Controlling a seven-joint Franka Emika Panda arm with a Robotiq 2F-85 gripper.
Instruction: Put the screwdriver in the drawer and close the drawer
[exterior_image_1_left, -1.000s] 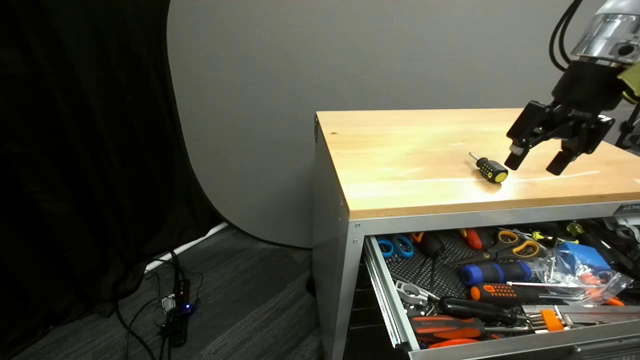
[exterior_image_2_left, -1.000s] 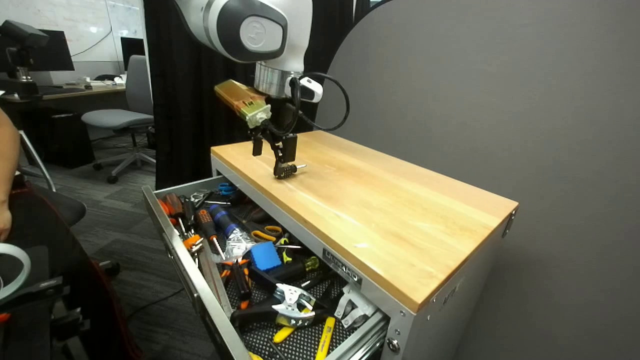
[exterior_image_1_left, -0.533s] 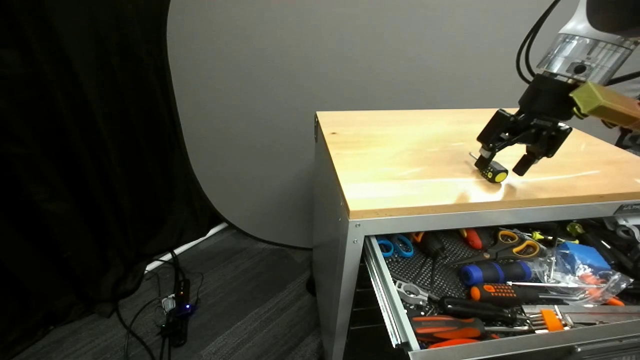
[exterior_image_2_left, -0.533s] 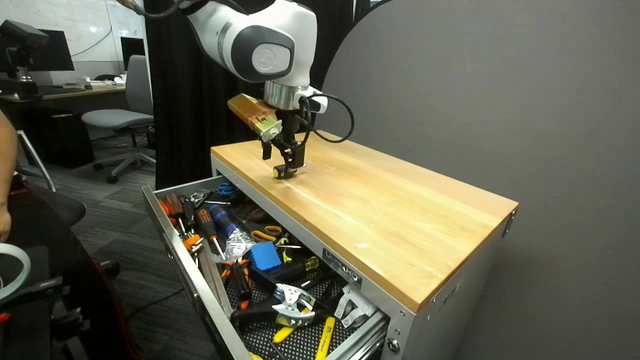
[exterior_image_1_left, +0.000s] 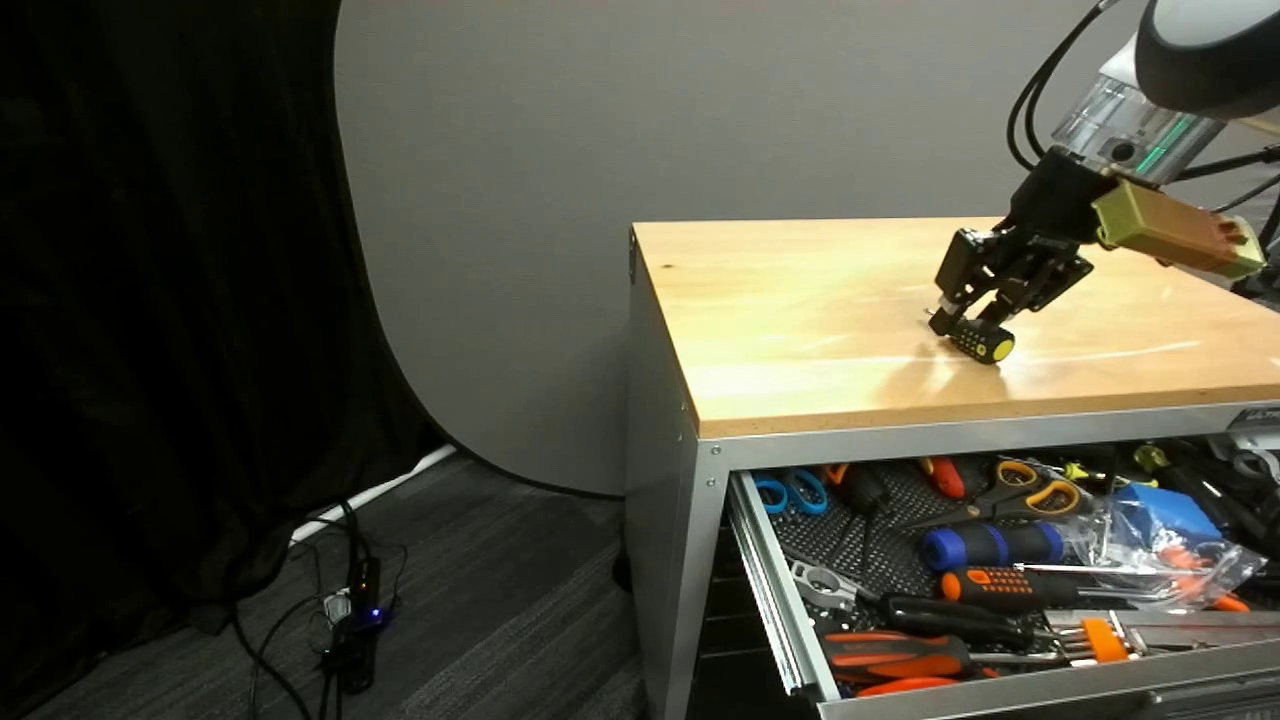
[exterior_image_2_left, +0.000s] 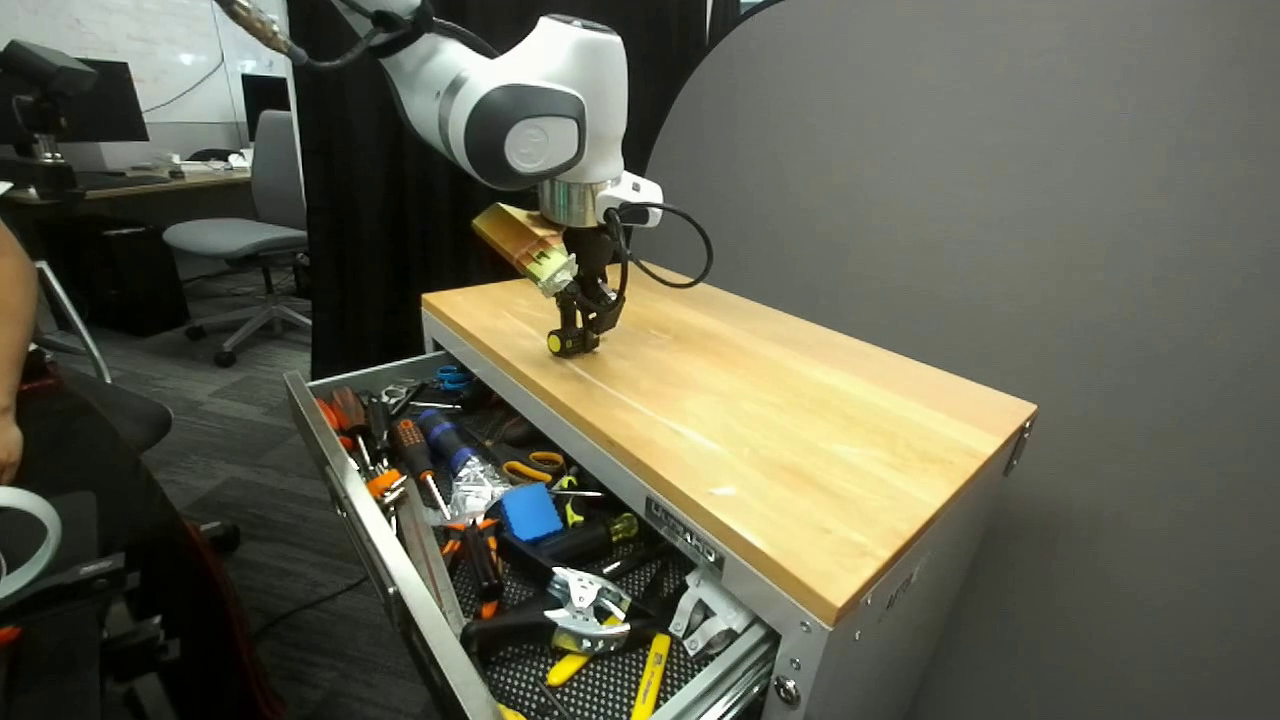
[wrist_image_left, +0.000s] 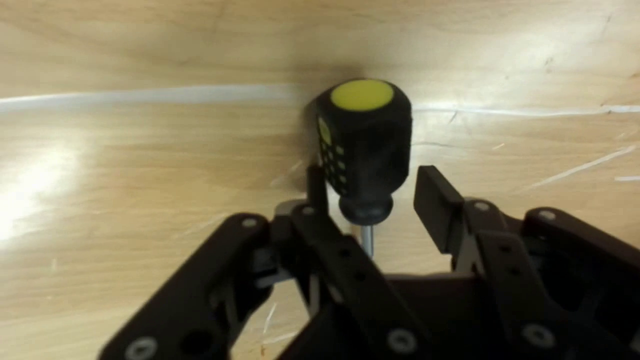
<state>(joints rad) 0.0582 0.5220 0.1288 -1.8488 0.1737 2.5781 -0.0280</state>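
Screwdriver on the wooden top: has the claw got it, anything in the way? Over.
Gripper open astride it, no grip yet. Screwdriver lying on wooden top. Drawer open but crowded with tools; could be tight.

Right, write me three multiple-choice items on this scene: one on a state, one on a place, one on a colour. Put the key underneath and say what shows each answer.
1. How does the drawer stand?
A) Shut
B) Pulled out
C) Upended

2. Of the drawer and the wooden top, where is the screwdriver?
A) In the drawer
B) In neither place
C) On the wooden top

3. What colour is the screwdriver's round end face?
A) Yellow
B) Orange
C) Blue

Key:
1 B: both exterior views look down into it, past the front edge of the wooden top.
2 C: both exterior views show it on that surface, set back from the drawer.
3 A: the wrist view shows that face yellow, ringed by black.
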